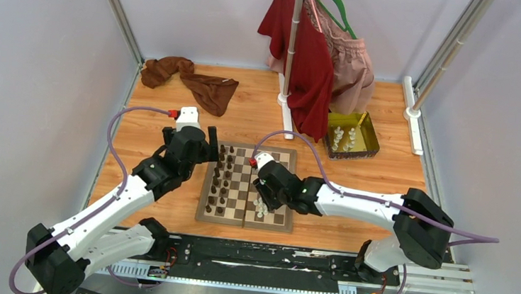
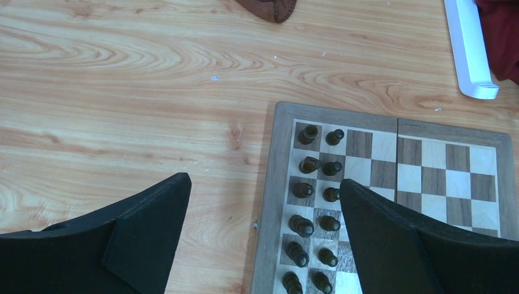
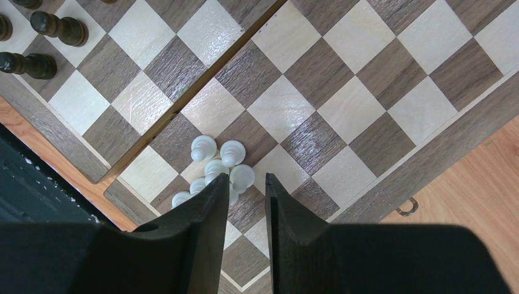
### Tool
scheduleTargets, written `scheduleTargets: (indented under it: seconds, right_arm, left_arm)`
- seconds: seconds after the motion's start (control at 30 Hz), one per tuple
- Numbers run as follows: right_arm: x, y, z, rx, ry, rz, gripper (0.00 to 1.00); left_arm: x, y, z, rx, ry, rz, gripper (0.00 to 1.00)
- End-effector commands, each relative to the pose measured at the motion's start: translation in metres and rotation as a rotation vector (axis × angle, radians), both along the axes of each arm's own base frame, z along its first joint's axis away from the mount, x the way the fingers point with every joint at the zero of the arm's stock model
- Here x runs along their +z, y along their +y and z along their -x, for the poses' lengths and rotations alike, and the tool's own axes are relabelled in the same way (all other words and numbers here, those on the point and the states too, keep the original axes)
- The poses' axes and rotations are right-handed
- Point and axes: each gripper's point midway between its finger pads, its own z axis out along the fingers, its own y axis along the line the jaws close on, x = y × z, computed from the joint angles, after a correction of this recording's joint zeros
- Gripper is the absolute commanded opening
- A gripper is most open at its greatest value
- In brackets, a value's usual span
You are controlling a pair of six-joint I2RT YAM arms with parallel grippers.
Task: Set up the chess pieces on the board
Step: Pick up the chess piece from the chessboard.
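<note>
The board (image 1: pixel 244 219) lies in the middle of the table, between the arms. Dark brown chess pieces (image 1: pixel 223 176) stand in two columns along its left side (image 2: pixel 318 184). A cluster of white pieces (image 1: pixel 261 207) is bunched near the board's front edge (image 3: pixel 217 159). My right gripper (image 3: pixel 247 177) hangs just beside this cluster with a narrow gap between its fingers and nothing in it; one white piece touches the left fingertip. Wide open, my left gripper (image 2: pixel 264 181) hangs over the table just left of the board's back left corner.
A gold tray (image 1: pixel 371 132) at the back right holds more white pieces (image 1: pixel 344 139). A clothes rack with red and pink garments (image 1: pixel 311 59) stands behind the board, its white base (image 2: pixel 471 55) close by. A brown cloth (image 1: pixel 192 80) lies back left.
</note>
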Motion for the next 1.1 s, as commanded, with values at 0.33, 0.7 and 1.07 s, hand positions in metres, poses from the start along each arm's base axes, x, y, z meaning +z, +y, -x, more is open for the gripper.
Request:
scheduleTargets:
  seconds: [0.33, 0.7, 1.07]
  right_arm:
    - [-0.005, -0.001, -0.007, -0.008, 0.025, 0.001, 0.24]
    - [-0.002, -0.003, -0.011, -0.019, 0.015, 0.014, 0.0]
    - [0.02, -0.012, -0.062, -0.128, -0.027, -0.018, 0.0]
  left_arm:
    - [0.0, -0.007, -0.006, 0.002, -0.017, 0.024, 1.0]
    - [-0.006, -0.007, -0.007, 0.005, -0.006, 0.016, 1.0]
    - [-0.006, -0.007, -0.007, 0.006, -0.008, 0.015, 1.0]
